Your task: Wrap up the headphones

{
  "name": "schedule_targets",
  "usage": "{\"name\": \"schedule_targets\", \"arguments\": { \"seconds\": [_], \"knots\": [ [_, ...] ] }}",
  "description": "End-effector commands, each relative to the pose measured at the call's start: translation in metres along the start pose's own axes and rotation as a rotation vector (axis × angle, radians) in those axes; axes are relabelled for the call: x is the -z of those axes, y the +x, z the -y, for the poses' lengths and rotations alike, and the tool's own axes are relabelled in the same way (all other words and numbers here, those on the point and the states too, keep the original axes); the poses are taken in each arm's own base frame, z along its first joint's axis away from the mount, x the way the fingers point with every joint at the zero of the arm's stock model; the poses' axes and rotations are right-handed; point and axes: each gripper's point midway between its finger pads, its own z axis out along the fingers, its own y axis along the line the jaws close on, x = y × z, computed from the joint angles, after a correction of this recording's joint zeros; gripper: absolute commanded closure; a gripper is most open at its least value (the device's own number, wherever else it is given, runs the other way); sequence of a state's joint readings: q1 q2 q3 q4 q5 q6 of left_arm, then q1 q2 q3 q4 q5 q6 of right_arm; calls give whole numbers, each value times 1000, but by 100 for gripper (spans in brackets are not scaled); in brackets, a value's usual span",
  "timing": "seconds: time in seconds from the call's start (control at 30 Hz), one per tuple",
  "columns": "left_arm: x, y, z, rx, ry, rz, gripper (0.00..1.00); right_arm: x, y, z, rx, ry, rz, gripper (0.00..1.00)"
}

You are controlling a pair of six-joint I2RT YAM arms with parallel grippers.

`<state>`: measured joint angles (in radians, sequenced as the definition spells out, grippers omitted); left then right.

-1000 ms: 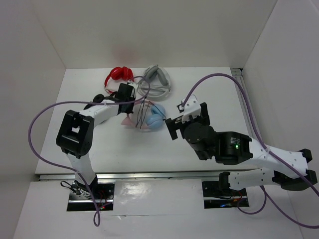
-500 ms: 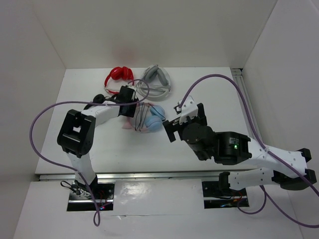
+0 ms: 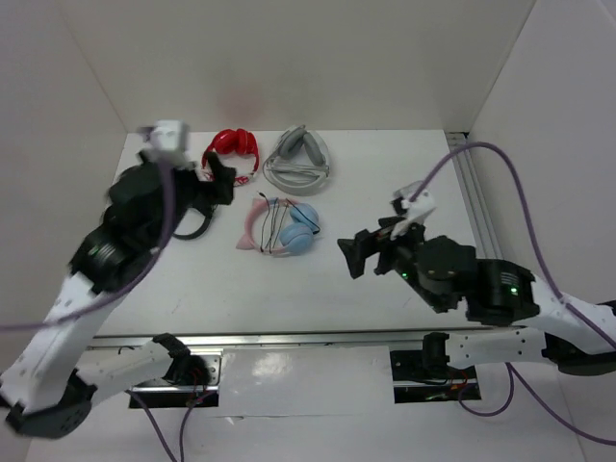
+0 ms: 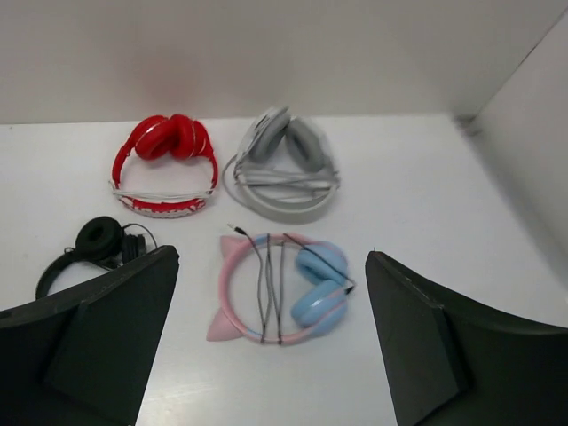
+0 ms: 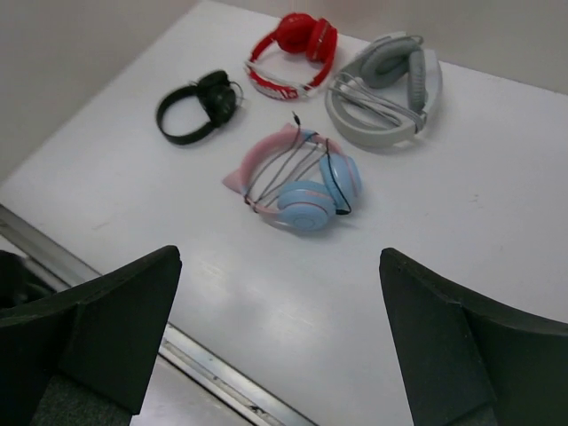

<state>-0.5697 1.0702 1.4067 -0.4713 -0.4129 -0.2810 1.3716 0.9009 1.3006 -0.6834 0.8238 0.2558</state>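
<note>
Headphones point(image 3: 300, 234) lie well ahead of both open jaws — touching neither.

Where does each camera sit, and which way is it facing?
Top external: above and behind the robot, looking down on the table; left arm, right arm, left end effector and right end effector show.
Left wrist: on the left arm, facing the far wall; its fingers show.
Right wrist: on the right arm, facing the far-left corner; its fingers show.
All three share the headphones.
</note>
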Motion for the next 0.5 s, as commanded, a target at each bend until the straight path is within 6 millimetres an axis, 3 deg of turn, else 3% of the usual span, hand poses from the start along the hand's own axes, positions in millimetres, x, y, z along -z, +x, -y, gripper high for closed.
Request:
{"name": "schedule_targets", "arguments": {
  "seconds": [0.0, 0.03, 0.07, 0.17, 0.33, 0.47],
  "knots": [
    [82, 23, -24, 133, 38, -56, 0, 29, -17, 11, -177, -87, 63, 0],
    [100, 25, -27, 155, 67, -33, 0, 33, -15, 15, -190, -86, 59, 0],
    [137, 18, -37, 197, 107, 48, 0, 38, -8, 23, -185, -79, 36, 0],
    [186, 37, -50, 250, 163, 71, 0, 45, 7, 41, -190, -14, -18, 0],
    [223, 60, -59, 294, 209, 63, 0, 55, 27, 64, -155, 57, -77, 0],
    [218, 86, -61, 281, 203, 17, 0, 65, 29, 75, -175, 56, -72, 0]
  ]
}}
